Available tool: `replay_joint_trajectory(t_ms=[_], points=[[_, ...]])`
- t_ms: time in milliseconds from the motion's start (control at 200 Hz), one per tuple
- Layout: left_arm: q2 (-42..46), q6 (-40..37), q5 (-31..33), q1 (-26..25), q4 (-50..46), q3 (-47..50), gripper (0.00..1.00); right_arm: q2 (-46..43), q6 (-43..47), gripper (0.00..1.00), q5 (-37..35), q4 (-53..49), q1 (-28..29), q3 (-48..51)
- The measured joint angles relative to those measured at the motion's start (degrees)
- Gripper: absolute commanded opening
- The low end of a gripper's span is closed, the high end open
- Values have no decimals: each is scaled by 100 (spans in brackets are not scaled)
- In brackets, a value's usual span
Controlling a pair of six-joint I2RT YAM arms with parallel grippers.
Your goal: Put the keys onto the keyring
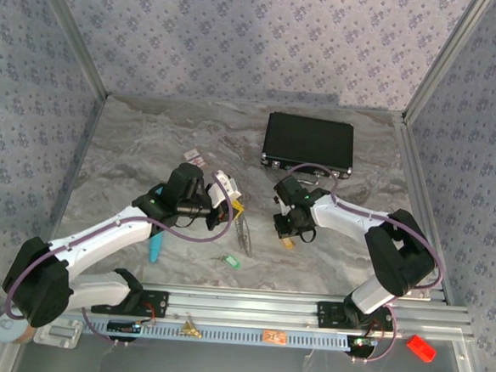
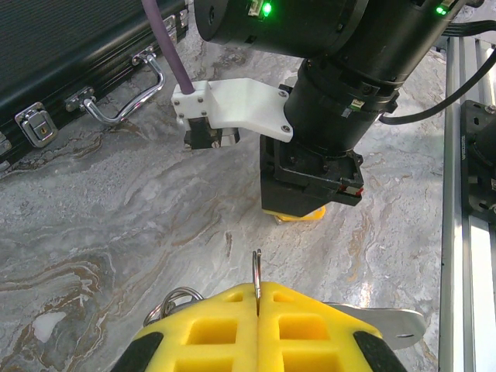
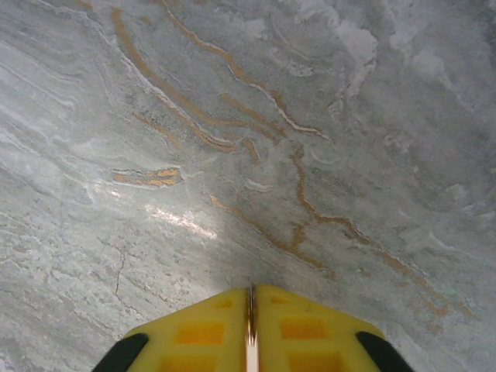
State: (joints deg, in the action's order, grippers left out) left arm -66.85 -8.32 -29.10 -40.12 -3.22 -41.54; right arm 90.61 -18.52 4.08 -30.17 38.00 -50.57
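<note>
A: Your left gripper (image 2: 256,293) is clamped tight on the keyring (image 2: 256,267) edge. The right gripper (image 3: 249,298) is near-closed, contents unclear.
B: The green key (image 1: 231,260) sits loose on the table (image 1: 147,162). Such a thin pinch means the ring could twist out.

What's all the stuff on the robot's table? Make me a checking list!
Surface: grey marble-look table.
Job's things: keyring pinched between yellow pads; green key lying loose.
Clutter: black case, teal pen, small card.
End effectors: left end effector shut on keyring; right end effector pads nearly together, grip unclear.
Cables: purple cable by the right arm.
Surroundings: patterned walls, metal rail.
</note>
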Motion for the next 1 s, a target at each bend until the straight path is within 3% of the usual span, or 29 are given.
replay_joint_trajectory(t_ms=[205, 999], points=[[0, 0, 0, 0, 2, 0, 0, -4, 7, 18, 2, -2, 0, 0], [0, -15, 0, 0, 2, 0, 0, -7, 7, 14, -2, -35, 0, 0]])
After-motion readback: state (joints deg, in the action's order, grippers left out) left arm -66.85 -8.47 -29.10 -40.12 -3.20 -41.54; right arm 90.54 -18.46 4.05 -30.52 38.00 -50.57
